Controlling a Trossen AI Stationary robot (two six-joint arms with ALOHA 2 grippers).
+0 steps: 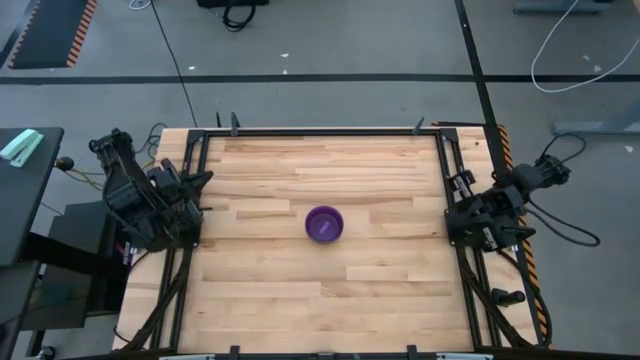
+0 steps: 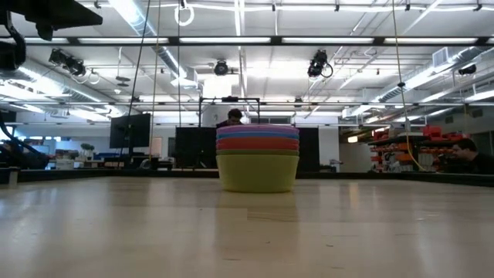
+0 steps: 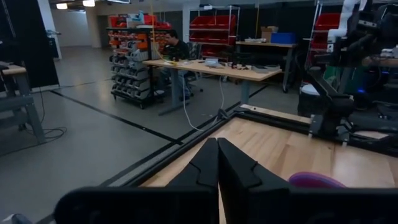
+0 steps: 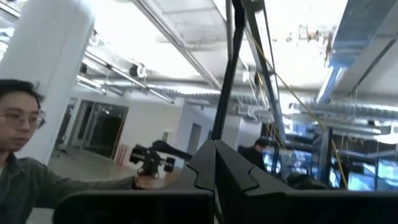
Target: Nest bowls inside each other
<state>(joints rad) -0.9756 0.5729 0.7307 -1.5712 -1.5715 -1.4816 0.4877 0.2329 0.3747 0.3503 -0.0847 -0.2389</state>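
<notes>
The bowls stand nested in one stack [image 1: 324, 224] at the middle of the wooden table, base down. From above only the purple top bowl shows. The low view shows the stack [image 2: 257, 158] from the side: a yellow-green bowl at the bottom, then orange, pink, blue and purple rims above it. The purple rim also shows in the left wrist view [image 3: 316, 180]. My left gripper [image 3: 217, 163] is shut and empty at the table's left edge. My right gripper [image 4: 215, 163] is shut and empty at the table's right edge, pointing up at the ceiling.
A black metal frame [image 1: 330, 131] runs round the tabletop. Both arms are folded back on their mounts at the left [image 1: 150, 195] and right [image 1: 495, 210] edges. A person's hand holding a dark object [image 4: 149, 165] shows beyond the table in the right wrist view.
</notes>
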